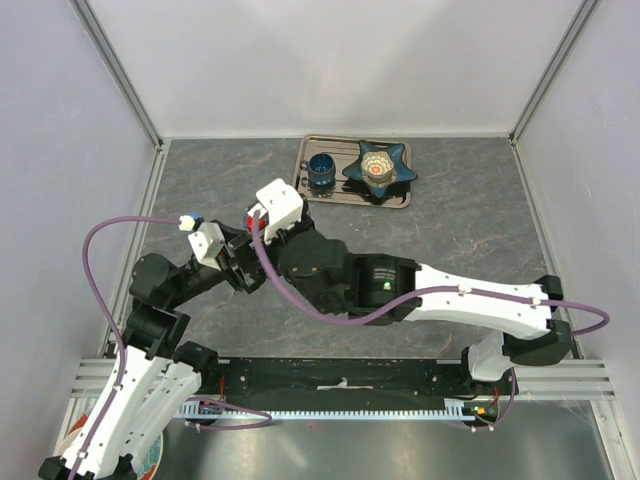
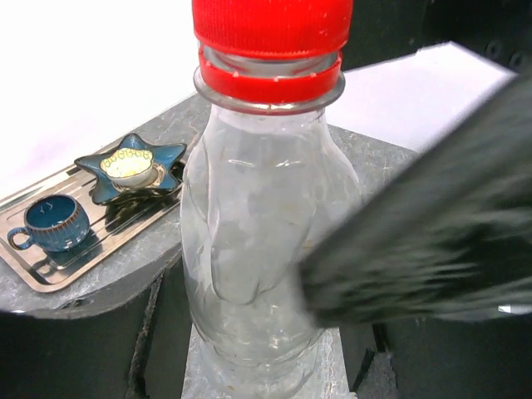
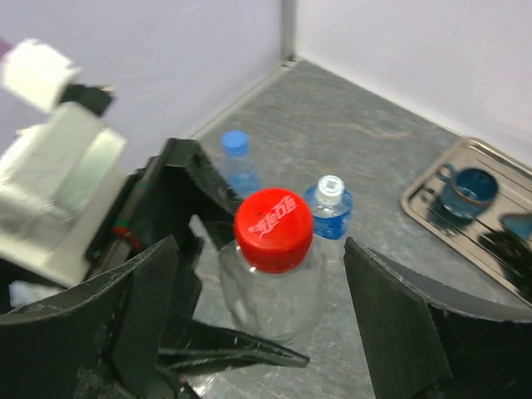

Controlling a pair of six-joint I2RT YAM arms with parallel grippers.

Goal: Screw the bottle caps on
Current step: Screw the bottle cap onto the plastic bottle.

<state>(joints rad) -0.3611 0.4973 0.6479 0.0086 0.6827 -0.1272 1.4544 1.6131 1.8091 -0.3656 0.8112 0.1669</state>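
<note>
A clear bottle (image 2: 249, 216) with a red cap (image 2: 270, 29) stands upright between my left gripper's (image 2: 266, 349) fingers, which are shut on its lower body. In the right wrist view the red cap (image 3: 273, 229) sits between my right gripper's (image 3: 259, 249) open fingers (image 3: 391, 324), apart from both. A blurred dark finger (image 2: 432, 208) of the right gripper crosses the left wrist view. Two more bottles stand behind, one with a blue cap (image 3: 235, 143) and a blue-labelled one with a white cap (image 3: 331, 188). From above, both grippers (image 1: 243, 262) (image 1: 268, 228) meet at the red cap (image 1: 252, 220).
A metal tray (image 1: 398, 200) at the back holds a dark blue cup (image 1: 321, 171) and a blue star-shaped dish (image 1: 378, 165). White walls enclose the grey table on three sides. A purple cable (image 1: 110, 235) loops beside the left arm.
</note>
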